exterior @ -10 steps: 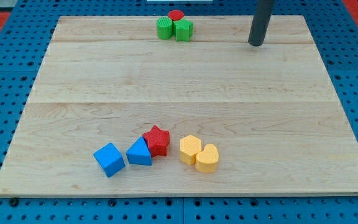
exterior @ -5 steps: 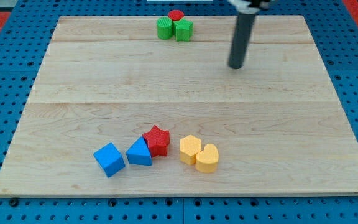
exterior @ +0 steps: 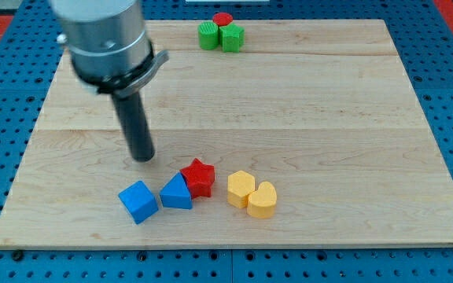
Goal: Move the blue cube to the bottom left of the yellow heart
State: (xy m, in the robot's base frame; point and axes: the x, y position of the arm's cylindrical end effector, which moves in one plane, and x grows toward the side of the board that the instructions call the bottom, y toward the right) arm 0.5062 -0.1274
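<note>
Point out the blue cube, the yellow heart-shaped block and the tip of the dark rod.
blue cube (exterior: 138,202), camera view, top face.
yellow heart-shaped block (exterior: 263,199), camera view, top face.
my tip (exterior: 142,158), camera view, rod's very end, above the cube.

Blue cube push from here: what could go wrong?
1. The blue triangle sits just right of the blue cube, on the way to the yellow heart. A rightward push would likely shove it along.
2. The red star touches the triangle, and the other yellow block touches the heart, so a chain shove could move the heart itself.
3. My tip is above the cube; pushing down from there sends it toward the board edge.
</note>
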